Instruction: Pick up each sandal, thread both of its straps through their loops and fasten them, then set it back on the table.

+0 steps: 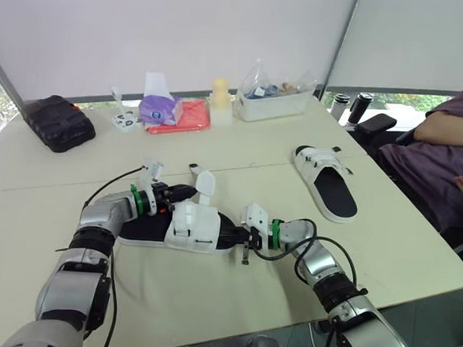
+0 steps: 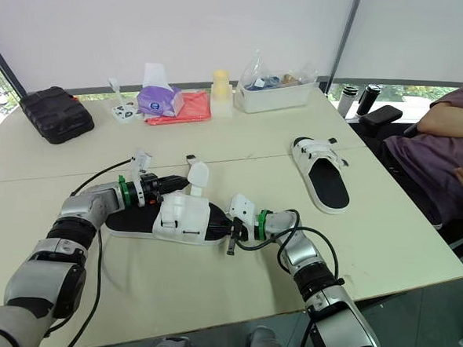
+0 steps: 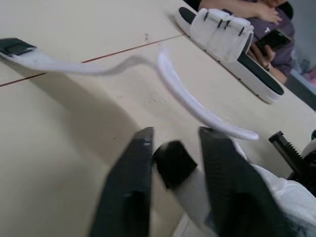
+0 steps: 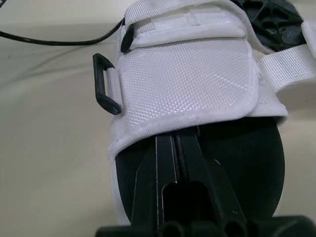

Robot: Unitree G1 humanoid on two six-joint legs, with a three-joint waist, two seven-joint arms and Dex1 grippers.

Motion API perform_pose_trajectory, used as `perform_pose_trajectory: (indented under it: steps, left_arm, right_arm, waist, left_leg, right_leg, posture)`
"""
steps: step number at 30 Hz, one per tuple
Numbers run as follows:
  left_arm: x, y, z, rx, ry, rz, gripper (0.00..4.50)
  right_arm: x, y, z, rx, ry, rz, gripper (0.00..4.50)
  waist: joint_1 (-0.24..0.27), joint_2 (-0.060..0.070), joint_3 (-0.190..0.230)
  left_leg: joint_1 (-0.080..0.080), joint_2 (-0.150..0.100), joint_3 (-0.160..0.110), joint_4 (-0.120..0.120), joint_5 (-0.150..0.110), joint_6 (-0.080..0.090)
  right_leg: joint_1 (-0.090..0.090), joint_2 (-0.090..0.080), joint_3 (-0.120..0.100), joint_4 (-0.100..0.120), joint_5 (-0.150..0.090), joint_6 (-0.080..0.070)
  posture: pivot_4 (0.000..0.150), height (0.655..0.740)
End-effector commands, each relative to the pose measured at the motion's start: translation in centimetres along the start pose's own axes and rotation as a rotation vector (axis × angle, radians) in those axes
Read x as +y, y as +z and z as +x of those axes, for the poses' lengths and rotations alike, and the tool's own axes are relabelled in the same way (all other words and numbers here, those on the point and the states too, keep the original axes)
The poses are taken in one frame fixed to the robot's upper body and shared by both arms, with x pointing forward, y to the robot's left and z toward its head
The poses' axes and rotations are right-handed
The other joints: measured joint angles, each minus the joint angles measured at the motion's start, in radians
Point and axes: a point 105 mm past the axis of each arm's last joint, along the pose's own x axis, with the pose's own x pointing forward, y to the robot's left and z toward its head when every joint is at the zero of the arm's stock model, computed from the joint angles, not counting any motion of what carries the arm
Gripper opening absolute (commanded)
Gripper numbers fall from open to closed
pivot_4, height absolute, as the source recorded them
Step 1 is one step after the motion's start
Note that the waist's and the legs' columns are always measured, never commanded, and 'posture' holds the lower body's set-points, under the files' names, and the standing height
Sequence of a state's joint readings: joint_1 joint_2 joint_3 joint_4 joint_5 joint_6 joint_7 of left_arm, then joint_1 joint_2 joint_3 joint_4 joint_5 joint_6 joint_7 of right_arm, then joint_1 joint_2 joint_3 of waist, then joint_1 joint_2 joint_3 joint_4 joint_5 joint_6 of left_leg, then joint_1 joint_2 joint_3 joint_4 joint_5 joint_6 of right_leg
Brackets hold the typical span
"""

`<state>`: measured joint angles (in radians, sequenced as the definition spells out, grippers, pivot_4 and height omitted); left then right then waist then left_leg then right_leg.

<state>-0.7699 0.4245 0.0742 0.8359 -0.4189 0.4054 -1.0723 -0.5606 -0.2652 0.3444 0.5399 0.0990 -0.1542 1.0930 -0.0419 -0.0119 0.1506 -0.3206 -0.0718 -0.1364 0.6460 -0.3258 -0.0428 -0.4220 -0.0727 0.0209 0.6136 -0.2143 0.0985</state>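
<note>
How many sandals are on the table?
2. One white-strapped, black-soled sandal lies near the table's front; the other sandal lies farther back on the right, near the seated person.

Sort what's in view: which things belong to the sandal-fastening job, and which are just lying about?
Job: near sandal; left gripper; right gripper; far sandal.
Lying about: black pouch, white gadget, tissue pack, red cloth, yellow bottle, clear tub, two flasks, seated person.
</note>
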Motion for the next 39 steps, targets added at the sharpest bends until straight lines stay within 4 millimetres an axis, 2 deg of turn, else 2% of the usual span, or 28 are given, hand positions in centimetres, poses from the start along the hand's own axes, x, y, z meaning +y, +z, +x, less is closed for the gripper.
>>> perform_pose_trajectory:
  steps: [1,3,7,10,14,18,20,23,28,33,39]
  left_arm:
    - [-0.7,1.1,0.6,-0.010,-0.048,0.031,3.31]
    - [-0.5,0.9,0.5,0.007,-0.036,0.035,4.28]
    - [1.3,2.9,-1.3,-0.054,0.062,0.042,4.28]
    - [1.7,4.9,-2.2,-0.114,0.085,0.036,4.28]
    - [0.8,8.2,-2.7,-0.197,0.042,0.017,4.28]
    - [-0.4,9.6,-2.7,-0.208,-0.011,0.021,4.28]
    - [-1.8,9.5,-2.5,-0.170,-0.087,0.015,4.28]
    - [-3.4,7.8,-2.3,-0.069,-0.161,0.022,4.28]
    - [-3.3,4.8,-1.8,0.052,-0.136,0.001,4.28]
    - [-4.2,4.0,-0.5,0.082,-0.194,-0.053,4.28]
    - [-4.1,3.7,2.7,0.087,-0.185,-0.107,4.28]
  right_arm:
    - [3.1,-5.6,-0.1,0.207,0.076,0.132,0.00]
    - [3.1,-5.7,-0.2,0.207,0.075,0.133,0.00]
    - [3.0,-5.6,-0.1,0.205,0.072,0.135,0.00]
    - [3.0,-5.6,-0.1,0.205,0.071,0.136,0.00]
    - [3.0,-5.6,0.1,0.203,0.069,0.137,0.00]
    - [3.0,-5.6,0.2,0.200,0.069,0.137,0.00]
    - [3.0,-5.6,0.2,0.199,0.069,0.138,0.00]
    - [3.1,-5.6,0.2,0.200,0.070,0.138,0.00]
    - [3.2,-5.6,0.4,0.197,0.072,0.140,0.00]
    - [3.3,-5.6,0.4,0.197,0.072,0.140,0.00]
    - [3.2,-5.6,0.5,0.198,0.069,0.139,0.00]
  waist:
    - [-0.001,0.000,0.000]
    - [0.000,0.000,0.000]
    - [-0.001,0.000,0.000]
    - [-0.003,0.000,0.000]
    - [-0.002,0.000,0.000]
    - [-0.005,0.000,0.000]
    - [-0.006,0.000,0.000]
    - [-0.007,0.000,0.000]
    - [-0.005,0.000,0.000]
    - [-0.005,0.000,0.000]
    - [-0.005,0.000,0.000]
  left_leg:
    - [0.000,0.000,0.000,0.000,0.000,0.000]
    - [0.000,0.000,0.000,0.000,0.000,0.000]
    - [0.000,0.000,0.000,0.000,0.000,0.000]
    - [-0.001,0.000,0.000,0.000,0.000,0.000]
    - [-0.001,0.000,0.000,0.000,0.000,0.000]
    - [-0.001,0.000,0.000,0.000,0.000,0.000]
    - [-0.001,0.000,0.000,0.000,0.000,0.000]
    - [-0.001,0.000,0.000,0.000,0.000,0.000]
    - [-0.001,0.000,0.000,0.000,0.000,0.000]
    - [-0.001,0.000,0.000,0.000,0.000,0.000]
    - [-0.001,0.000,0.000,0.000,0.000,0.000]
  right_leg:
    - [0.000,0.000,0.000,0.000,0.000,0.000]
    - [0.000,0.000,0.000,0.000,0.000,0.000]
    - [0.000,0.000,0.000,0.000,0.000,0.000]
    - [-0.001,0.000,0.000,0.000,0.000,0.000]
    - [-0.001,0.000,0.000,0.000,0.000,0.000]
    - [-0.001,0.000,0.000,0.000,0.000,0.000]
    - [-0.002,0.001,0.000,0.001,0.000,0.000]
    - [-0.002,0.001,0.000,0.001,0.000,0.000]
    - [-0.002,0.001,0.001,0.001,0.000,0.000]
    - [-0.002,0.001,0.001,0.001,0.000,0.000]
    - [-0.002,0.001,0.000,0.001,0.000,0.000]
  posture:
    - [0.150,0.7400]
    - [0.150,0.7400]
    - [0.150,0.7400]
    - [0.150,0.7400]
    - [0.150,0.7400]
    - [0.150,0.7400]
    - [0.150,0.7400]
    - [0.150,0.7400]
    - [0.150,0.7400]
    - [0.150,0.7400]
    - [0.150,0.7400]
